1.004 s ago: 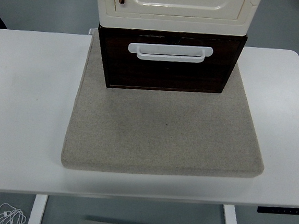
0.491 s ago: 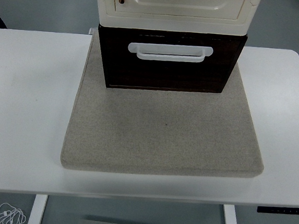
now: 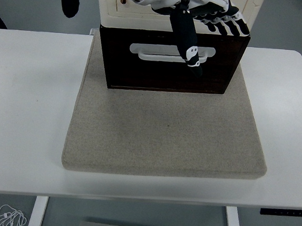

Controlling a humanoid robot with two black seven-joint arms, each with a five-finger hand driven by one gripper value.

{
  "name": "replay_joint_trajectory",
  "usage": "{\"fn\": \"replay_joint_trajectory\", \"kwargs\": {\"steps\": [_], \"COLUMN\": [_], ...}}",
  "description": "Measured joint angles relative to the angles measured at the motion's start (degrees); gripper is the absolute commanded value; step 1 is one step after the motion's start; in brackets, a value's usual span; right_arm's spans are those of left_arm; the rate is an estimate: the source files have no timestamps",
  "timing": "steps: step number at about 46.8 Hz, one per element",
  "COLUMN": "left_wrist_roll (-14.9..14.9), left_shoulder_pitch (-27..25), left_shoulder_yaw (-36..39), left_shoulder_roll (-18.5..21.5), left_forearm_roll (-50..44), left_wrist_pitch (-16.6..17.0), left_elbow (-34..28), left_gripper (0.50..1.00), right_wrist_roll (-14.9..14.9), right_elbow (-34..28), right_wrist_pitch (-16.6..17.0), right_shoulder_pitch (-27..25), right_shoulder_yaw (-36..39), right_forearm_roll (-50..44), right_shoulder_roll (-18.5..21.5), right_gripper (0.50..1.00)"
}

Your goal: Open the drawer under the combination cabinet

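The drawer [image 3: 167, 75] sits at the 12 o'clock end of the grey mat [image 3: 165, 135], directly under the cream cabinet [image 3: 109, 11]. Its dark front looks to be fully pushed in. The white handle [image 3: 151, 50] runs across the upper part of that front.

My left hand [image 3: 202, 11] hangs over the drawer's top edge, towards 1 o'clock of the handle. It is spread and holds nothing. The four fingers [image 3: 234, 24] fan out towards 3 o'clock. The thumb [image 3: 188, 42] points down towards 6 o'clock and crosses the right part of the handle. I cannot tell whether it touches the bar or only hangs in front of it.

I judge this to be the reach, with the grasp not yet made and no pull begun. Next I need to turn the hand so the fingers hook behind the bar and close around it. Then I pull straight towards 6 o'clock, level, so the cabinet does not slide across the mat on the worktop [image 3: 30, 107]. My right hand is out of view.
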Motion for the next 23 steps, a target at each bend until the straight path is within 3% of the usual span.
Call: {"fn": "replay_joint_trajectory", "kwargs": {"steps": [6,12,23], "left_wrist_roll": [2.92,10.28,16.68], "left_shoulder_pitch": [0.39,1.29,3.48], "left_shoulder_yaw": [2.33,2.52,2.34], "left_shoulder_roll": [-2.31,-4.0,-6.13], "left_forearm_roll": [0.21,0.21,-0.82], "left_wrist_pitch": [-0.25,0.38,0.57], "left_elbow": [1.6,2.37,5.44], "left_gripper": [1.0,1.0,1.0], "right_wrist_roll": [0.0,0.0,0.0], "right_elbow": [0.0,0.0,0.0], "right_wrist_pitch": [0.0,-0.01,-0.02], "right_shoulder_pitch": [0.01,-0.01,0.0], "right_shoulder_yaw": [0.0,0.0,0.0], "right_forearm_roll": [0.0,0.0,0.0], "right_shoulder_roll": [0.0,0.0,0.0], "right_gripper": [0.926,0.926,0.926]}}
